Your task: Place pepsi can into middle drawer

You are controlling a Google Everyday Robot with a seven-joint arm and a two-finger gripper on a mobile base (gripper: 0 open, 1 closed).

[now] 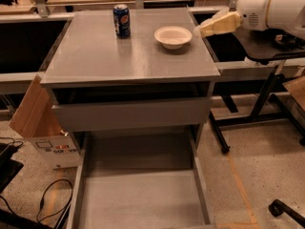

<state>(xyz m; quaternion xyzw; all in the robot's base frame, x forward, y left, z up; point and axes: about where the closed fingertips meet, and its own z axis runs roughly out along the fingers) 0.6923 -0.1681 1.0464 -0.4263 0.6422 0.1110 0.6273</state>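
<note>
The pepsi can point(121, 20) stands upright at the back left of the grey cabinet top point(109, 61). The gripper point(206, 29), cream-coloured on a white arm, hovers at the right edge of the cabinet top, just right of the white bowl point(173, 36) and well right of the can. It holds nothing that I can see. The middle drawer point(143, 197) is pulled far out at the bottom of the view, with a flat bare floor and thin side walls.
A drawer above it shows only its plain grey front panel point(131, 114), slightly out. A cardboard box point(40, 128) leans at the cabinet's left. Cables point(47, 202) lie on the floor at left. A black table stand point(267, 94) is at the right.
</note>
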